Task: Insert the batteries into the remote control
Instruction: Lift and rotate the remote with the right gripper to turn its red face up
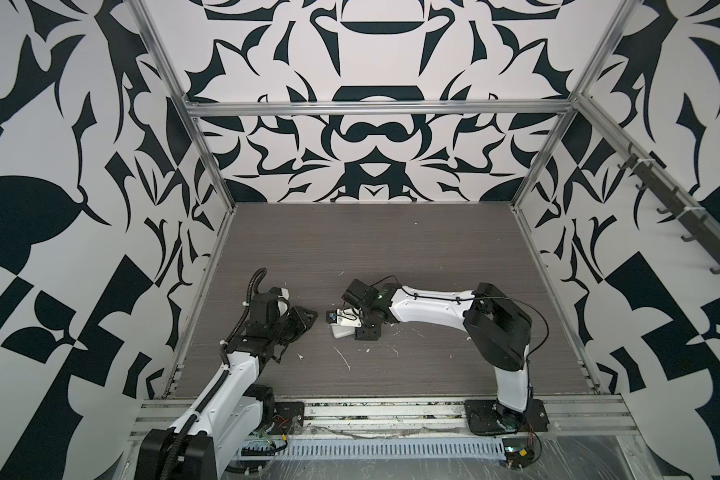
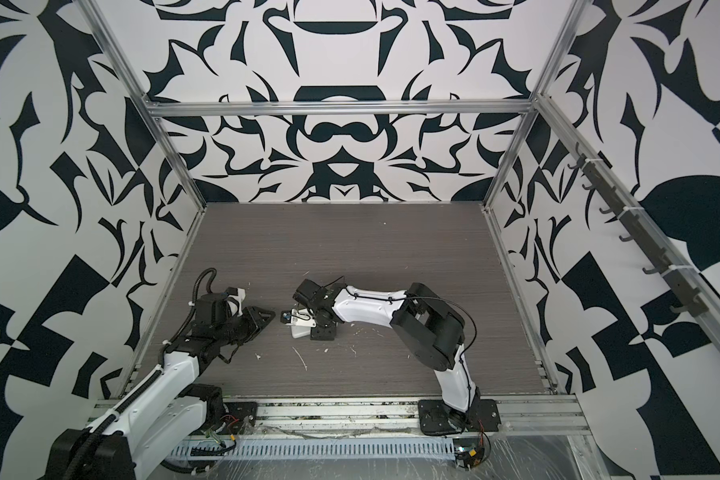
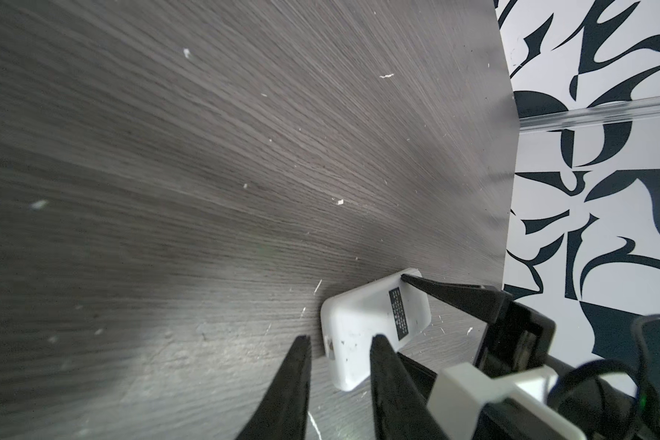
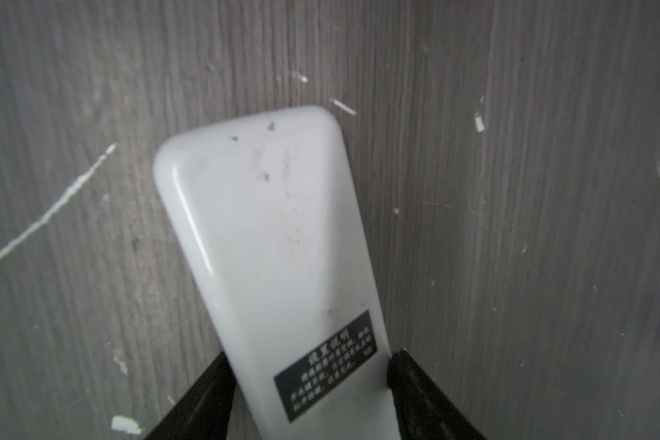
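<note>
the remote control (image 4: 275,236) sits white back up, low over the worktop (image 1: 391,257); whether it rests flat i cannot tell. the right pincer (image 4: 309,384) pinches it across its width, at the black label (image 4: 326,365). the left pincer (image 3: 340,339) hangs just beside the remote's free end, jaws slightly spread, nothing between them. no batteries show in any view, and no open bay on the back. i judge loading not yet begun or unproven.

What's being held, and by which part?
The right end effector grips the remote control across its long edges near its label; the left end effector holds nothing.
</note>
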Robot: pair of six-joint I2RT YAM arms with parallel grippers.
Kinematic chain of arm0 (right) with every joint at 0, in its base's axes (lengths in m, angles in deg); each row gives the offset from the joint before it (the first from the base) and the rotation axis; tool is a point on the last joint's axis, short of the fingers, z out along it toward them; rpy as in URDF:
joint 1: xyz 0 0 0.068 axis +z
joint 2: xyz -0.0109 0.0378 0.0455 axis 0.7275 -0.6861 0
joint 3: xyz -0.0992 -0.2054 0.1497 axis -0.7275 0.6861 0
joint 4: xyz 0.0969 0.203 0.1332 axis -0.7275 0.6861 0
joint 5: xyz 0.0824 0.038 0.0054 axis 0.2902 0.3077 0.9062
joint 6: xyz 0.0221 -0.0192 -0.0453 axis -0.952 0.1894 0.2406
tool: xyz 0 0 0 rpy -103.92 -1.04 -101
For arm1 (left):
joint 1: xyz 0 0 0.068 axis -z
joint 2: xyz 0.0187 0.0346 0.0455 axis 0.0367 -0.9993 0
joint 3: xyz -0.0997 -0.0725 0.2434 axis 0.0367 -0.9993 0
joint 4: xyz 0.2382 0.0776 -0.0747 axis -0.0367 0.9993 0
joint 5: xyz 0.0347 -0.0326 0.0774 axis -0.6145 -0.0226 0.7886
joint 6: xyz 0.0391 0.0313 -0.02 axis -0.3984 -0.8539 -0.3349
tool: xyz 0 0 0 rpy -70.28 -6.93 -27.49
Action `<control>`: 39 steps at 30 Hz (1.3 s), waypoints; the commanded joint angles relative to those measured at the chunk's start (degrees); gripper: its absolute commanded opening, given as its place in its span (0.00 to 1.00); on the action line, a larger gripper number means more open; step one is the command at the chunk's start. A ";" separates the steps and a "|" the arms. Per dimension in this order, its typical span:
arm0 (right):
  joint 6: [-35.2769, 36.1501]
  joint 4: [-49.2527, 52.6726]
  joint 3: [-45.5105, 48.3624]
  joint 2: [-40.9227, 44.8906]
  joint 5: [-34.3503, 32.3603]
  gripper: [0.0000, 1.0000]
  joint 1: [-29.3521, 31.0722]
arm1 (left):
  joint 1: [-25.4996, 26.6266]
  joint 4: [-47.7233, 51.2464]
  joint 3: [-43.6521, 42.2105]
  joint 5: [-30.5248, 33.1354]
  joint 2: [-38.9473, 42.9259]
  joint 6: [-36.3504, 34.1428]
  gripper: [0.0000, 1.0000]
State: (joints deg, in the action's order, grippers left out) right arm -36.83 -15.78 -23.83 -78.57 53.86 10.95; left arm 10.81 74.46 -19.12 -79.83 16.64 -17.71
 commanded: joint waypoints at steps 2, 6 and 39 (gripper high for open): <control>0.08 1.34 -1.90 -1.73 -1.96 0.64 0.56 | -0.36 -0.07 -1.43 -0.46 0.86 -0.05 0.29; 0.73 1.27 -2.26 -2.72 -3.01 0.63 0.65 | -0.45 0.34 -1.50 0.04 1.69 -0.16 0.28; -11.92 11.35 -9.78 -3.01 16.81 0.35 -6.68 | -0.54 5.62 0.48 3.32 3.50 -3.44 0.27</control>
State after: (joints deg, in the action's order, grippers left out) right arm -45.60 -6.43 -32.13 -83.27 66.30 5.20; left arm 10.46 78.64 -19.75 -76.73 19.48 -20.32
